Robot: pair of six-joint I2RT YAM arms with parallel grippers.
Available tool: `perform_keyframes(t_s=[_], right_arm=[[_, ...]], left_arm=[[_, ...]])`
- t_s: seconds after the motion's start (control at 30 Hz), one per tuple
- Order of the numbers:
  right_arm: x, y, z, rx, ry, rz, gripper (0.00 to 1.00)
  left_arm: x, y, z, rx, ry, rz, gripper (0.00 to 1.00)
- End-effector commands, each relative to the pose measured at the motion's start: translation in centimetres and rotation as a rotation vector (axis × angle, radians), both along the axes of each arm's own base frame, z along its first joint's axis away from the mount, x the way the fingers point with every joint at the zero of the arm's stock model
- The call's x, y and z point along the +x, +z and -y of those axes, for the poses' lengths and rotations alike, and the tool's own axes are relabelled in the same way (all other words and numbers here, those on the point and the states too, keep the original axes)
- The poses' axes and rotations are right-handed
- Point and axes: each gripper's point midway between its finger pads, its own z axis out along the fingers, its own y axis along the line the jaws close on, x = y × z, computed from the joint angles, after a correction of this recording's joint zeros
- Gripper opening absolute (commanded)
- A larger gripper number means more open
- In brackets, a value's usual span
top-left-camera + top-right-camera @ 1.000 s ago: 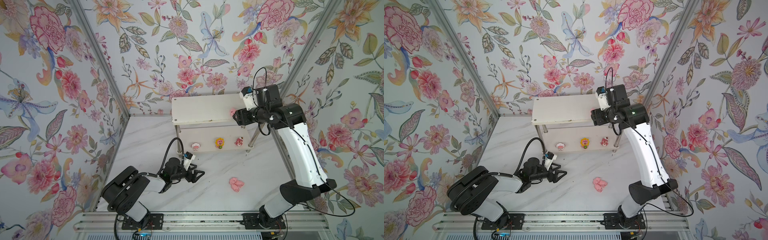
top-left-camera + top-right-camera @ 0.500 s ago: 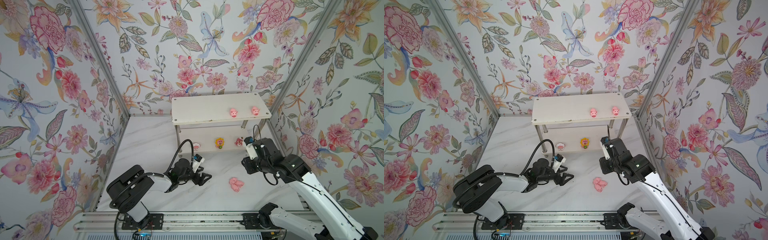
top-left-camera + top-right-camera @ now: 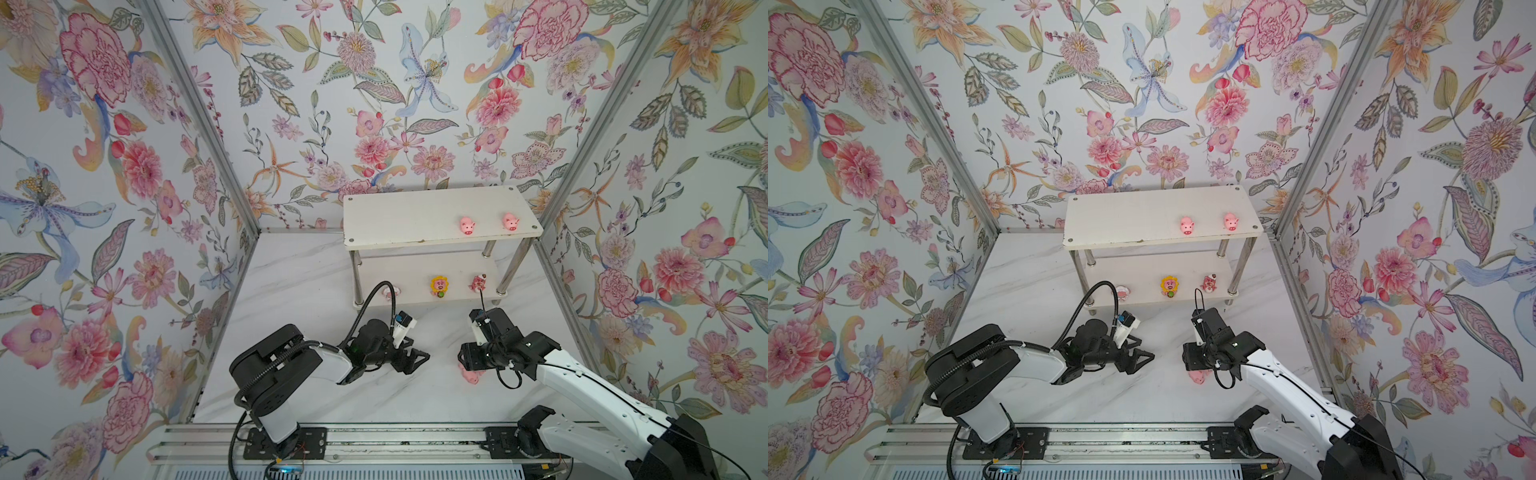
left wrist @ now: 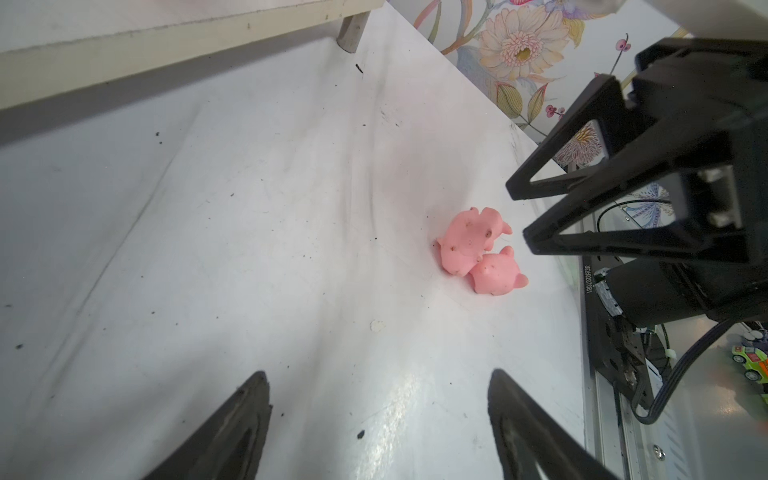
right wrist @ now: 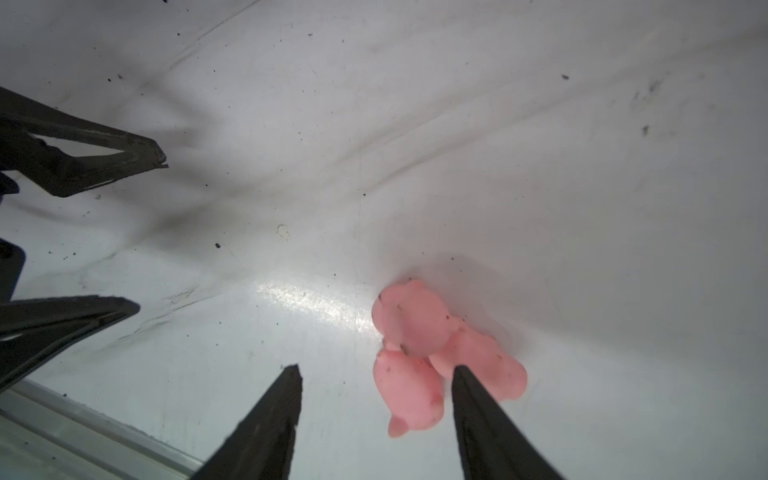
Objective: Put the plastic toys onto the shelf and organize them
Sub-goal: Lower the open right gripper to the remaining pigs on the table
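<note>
Observe the right end effector (image 5: 376,370), jaws apart, over 3 touching pale pink plastic pigs (image 5: 415,324) on the white tabletop (image 5: 540,166); your left end effector (image 4: 378,374) stands wide apart.

The shelf (image 3: 399,216) stands at the back of my bench (image 3: 299,291): two white boards on chrome legs. On its top board, toward the right end, a pale pink pig (image 3: 467,226) and a second pig (image 3: 510,222) sit upright, apart. Along the lower board's front stand a white-pink toy (image 3: 1122,292), a sunflower-faced toy (image 3: 440,286) and a dark pink bear (image 3: 478,283). Three more pigs (image 5: 411,324) lie toppled on the bench, touching in one clump.
</note>
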Motion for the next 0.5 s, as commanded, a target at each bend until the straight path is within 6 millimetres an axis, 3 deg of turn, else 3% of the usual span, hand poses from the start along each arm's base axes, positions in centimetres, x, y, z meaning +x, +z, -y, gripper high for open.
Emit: perform_keyframes(t_s=[0.0,0.27,0.47], right_arm=[[1.5,-0.8,-1.5,0.087,-0.025,0.024,0.61],[1.3,-1.2,-3.0,0.122,-0.009,0.016,0.61],[-1.1,-1.9,-5.9,0.142,0.061,-0.014,0.60]], left_arm=[[0.3,0.4,0.7,-0.009,0.006,0.016,0.83],[0.4,0.1,0.5,0.009,0.007,0.025,0.84],[0.4,-0.2,0.6,0.012,0.004,0.023,0.83]])
